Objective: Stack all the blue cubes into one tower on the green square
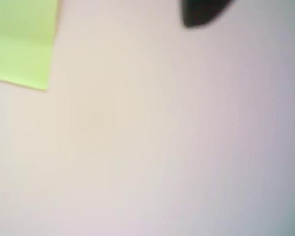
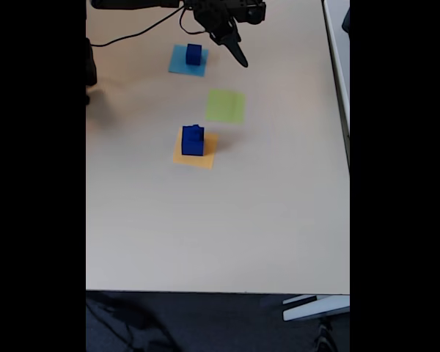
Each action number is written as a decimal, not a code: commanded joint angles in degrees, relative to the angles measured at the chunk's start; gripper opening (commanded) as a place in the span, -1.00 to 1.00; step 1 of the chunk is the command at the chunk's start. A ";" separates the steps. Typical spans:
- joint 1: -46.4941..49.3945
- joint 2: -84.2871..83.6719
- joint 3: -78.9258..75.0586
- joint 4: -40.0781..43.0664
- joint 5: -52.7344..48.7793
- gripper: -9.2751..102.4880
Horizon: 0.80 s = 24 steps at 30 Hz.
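The robot arm (image 2: 143,4) reaches in along the top edge of the fixed view, its dark links extending rightward to a bent wrist. The gripper (image 2: 240,57) angles down and to the right, its black fingers tapering to a point. In the blurred wrist view, one dark fingertip (image 1: 201,14) enters from the top edge.

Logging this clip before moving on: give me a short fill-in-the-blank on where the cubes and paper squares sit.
1. The green square has ____ cubes on it.
2. The lone cube sits on the ____ square.
3. The cube stack stands on the ____ square.
4. In the fixed view, the gripper hangs just right of the ____ square.

Missing words: no; light-blue; orange; light-blue
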 commanded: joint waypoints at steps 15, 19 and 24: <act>15.47 6.42 -5.01 7.47 -14.50 -0.15; 17.49 7.12 -5.01 7.56 -17.75 -0.17; 19.60 8.26 -4.57 6.77 -20.13 -0.17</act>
